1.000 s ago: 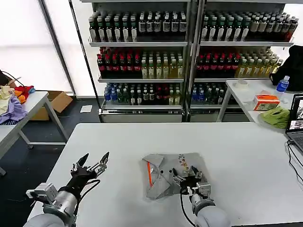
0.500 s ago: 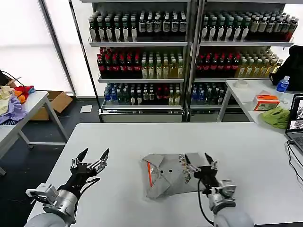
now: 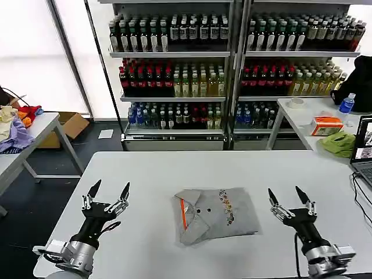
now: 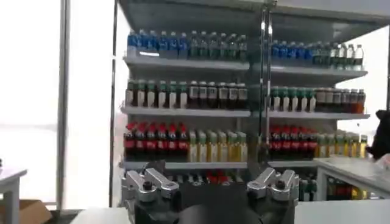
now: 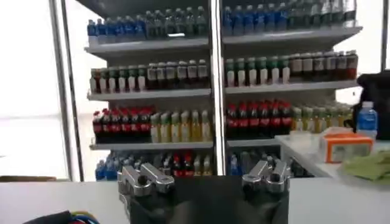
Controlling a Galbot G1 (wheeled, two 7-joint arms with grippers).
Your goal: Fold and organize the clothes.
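Both claws hover spread wide with nothing in them: the right claw [image 3: 290, 201] hangs just off the right side of the folded shirt [image 3: 216, 214], the left claw [image 3: 107, 195] well apart on the other side. That shirt, grey with an orange-lined placket and a small coloured print, lies as a compact bundle near the middle of the white surface [image 3: 174, 168], its lower left corner sticking out a little. From here the fold could spring loose, since soft cotton with nothing pressing on it tends to creep open, and the uneven corner is the likeliest place for that to start. A claw coming back in low could also snag an edge and drag the bundle out of shape. Compared with a second ago, the right claw has lifted away from the cloth and drawn back to the right, the shirt still lies flat, and the left claw has barely shifted.
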